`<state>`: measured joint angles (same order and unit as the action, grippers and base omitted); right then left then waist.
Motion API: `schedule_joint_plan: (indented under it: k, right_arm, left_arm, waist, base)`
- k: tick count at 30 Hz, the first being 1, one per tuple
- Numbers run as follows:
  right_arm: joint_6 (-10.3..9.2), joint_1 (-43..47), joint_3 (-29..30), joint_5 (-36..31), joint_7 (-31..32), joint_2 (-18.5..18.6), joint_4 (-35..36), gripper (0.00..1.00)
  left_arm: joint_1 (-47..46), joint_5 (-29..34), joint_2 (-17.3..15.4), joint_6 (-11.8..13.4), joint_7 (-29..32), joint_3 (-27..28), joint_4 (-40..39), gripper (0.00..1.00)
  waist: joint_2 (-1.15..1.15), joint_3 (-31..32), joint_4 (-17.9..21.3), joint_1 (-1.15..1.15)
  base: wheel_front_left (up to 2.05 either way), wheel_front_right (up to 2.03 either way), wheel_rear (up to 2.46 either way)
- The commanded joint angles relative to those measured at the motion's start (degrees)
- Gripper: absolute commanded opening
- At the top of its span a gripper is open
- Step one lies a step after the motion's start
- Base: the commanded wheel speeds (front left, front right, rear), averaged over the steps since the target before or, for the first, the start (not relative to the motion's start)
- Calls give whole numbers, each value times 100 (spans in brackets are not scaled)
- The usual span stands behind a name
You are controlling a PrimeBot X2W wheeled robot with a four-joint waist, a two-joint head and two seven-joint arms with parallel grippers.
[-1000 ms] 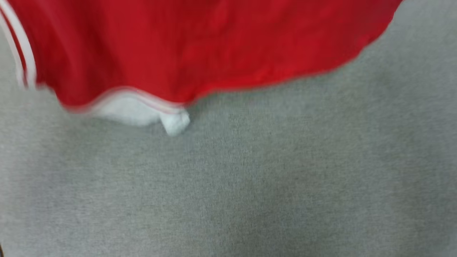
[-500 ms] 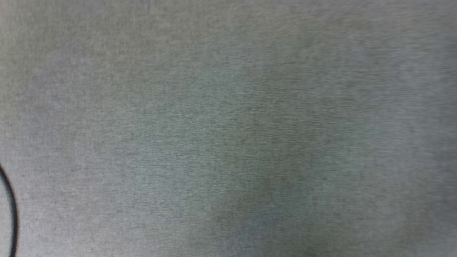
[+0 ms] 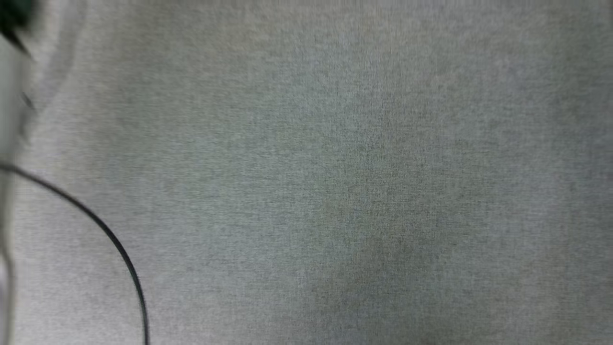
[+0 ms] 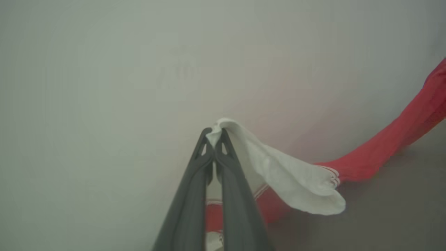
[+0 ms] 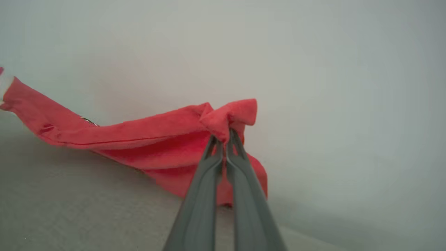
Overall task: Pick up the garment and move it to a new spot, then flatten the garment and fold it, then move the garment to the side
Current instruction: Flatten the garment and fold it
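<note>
Two tools pinching garment (image 5: 146, 139), strung over grey surface (image 3: 335, 191).
Left tool (image 4: 215, 135) fully closed on white sleeve (image 4: 289, 174) tip; right tool (image 5: 224, 136) fully closed on red bunch; cloth sags between.

A thin black cable (image 3: 106, 233) crosses the grey fabric surface (image 3: 335, 167).
</note>
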<state>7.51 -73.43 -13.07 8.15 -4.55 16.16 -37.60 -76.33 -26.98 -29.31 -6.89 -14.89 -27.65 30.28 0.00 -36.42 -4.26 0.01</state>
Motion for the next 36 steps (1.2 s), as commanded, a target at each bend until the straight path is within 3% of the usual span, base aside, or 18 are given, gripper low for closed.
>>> schedule_joint_plan:
  k: [1, 2, 6, 13, 21, 36]
  right_arm:
    - [-4, 351, -34, 72, -159, -5, -109, 0]
    - [-4, 351, -34, 72, -159, -5, -109, 0]
    - [-4, 1179, -281, 358, -361, 19, -344, 0]
    - [-4, 2567, -858, 1124, -547, 348, -294, 0]
    - [-4, 3891, -1467, 1986, -373, 806, 108, 0]
    - [-4, 5551, -1404, 2950, -176, 1269, 800, 0]
  left_arm:
    - [511, 23, 41, 29, -38, 14, -170, 0]
    - [511, 23, 41, 29, -38, 14, -170, 0]
    - [1951, -15, 127, 143, -40, 160, -548, 0]
    - [4169, -150, 62, 302, -42, 312, -1099, 0]
    - [6115, -409, -395, 593, 239, 279, -1903, 0]
    - [8448, -900, -1137, 1258, 1231, 186, -3939, 0]
  waist:
    - [0, 308, -51, -1]
    - [0, 308, -51, -1]
    - [0, 760, -68, -1]
    - [0, 1662, -111, -1]
    - [0, 2431, -70, -1]
    - [0, 3267, 39, -1]
  base:
    - [0, 0, 0]
    - [0, 0, 0]
    - [0, 0, 0]
    - [0, 0, 0]
    - [0, 0, 0]
    - [0, 0, 0]
